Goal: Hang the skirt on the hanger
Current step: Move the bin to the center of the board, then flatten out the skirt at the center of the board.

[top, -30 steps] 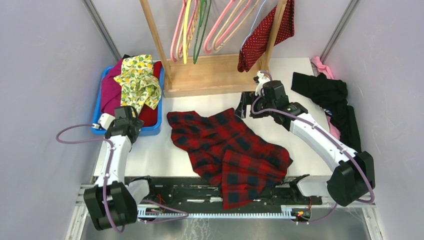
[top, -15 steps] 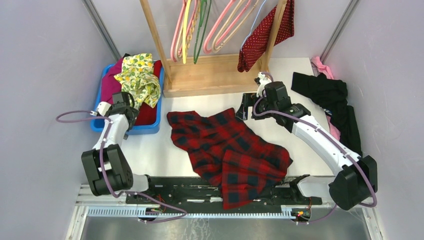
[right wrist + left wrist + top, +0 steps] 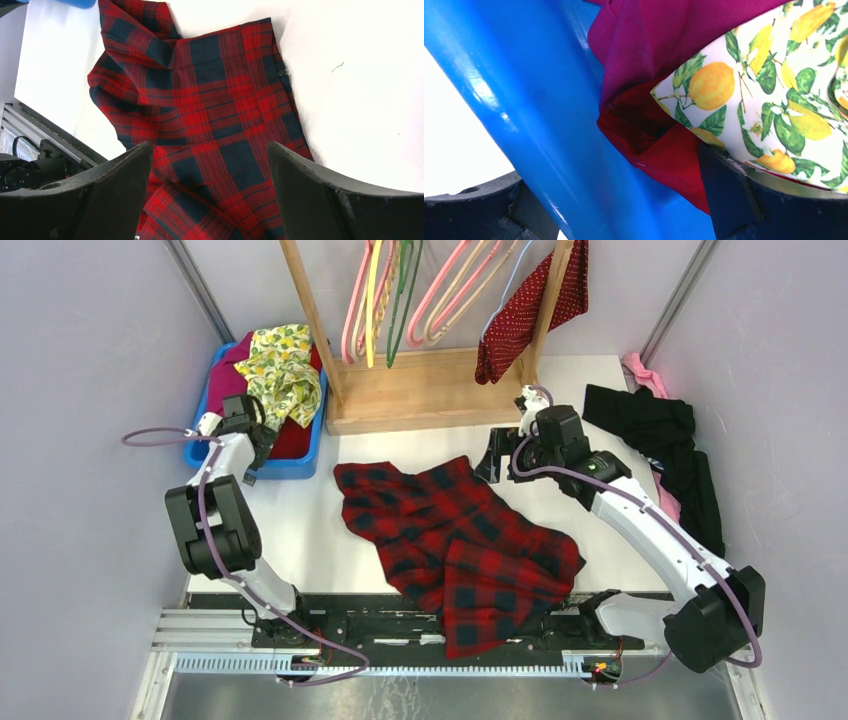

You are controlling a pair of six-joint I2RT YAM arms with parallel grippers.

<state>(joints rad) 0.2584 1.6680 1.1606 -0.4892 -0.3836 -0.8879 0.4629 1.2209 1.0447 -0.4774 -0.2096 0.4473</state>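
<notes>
Top external | skirt draped on hanger at rack, long axis sloping down-left | directly beyond right end effector, the nearer arm, released | left end effector released at blue bin

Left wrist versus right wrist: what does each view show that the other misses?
Only left wrist: magenta cloth and lemon-print cloth in the bin, seen close up. Only right wrist: the plaid garment lying on the table. Both: some blue bin, white table, and an open gripper, the left gripper or the right gripper.
</notes>
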